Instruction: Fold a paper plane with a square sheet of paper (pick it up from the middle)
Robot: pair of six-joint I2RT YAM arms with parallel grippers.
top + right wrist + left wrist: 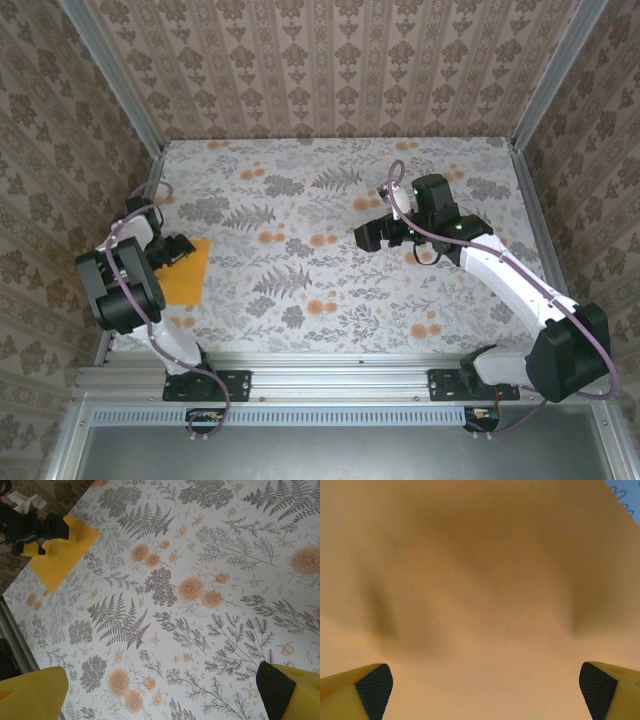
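The square sheet of paper (190,282) is bright orange and lies flat near the table's left edge. My left gripper (175,250) hangs low over the sheet's far part, open. In the left wrist view the sheet (480,580) spreads plain and blurred under the gripper (485,692), whose two fingertips (372,687) stand wide apart at the bottom corners with nothing between them. My right gripper (368,238) is open above the table right of centre, well away from the sheet. Its wrist view looks across at the sheet (62,560) and the left gripper (42,545) on it, past its own gripper (155,695).
The tabletop (300,200) has a print of grey ferns and small orange flowers. Patterned walls with aluminium posts (120,85) close in the left, right and back sides. A metal rail (330,380) with both arm bases runs along the near edge.
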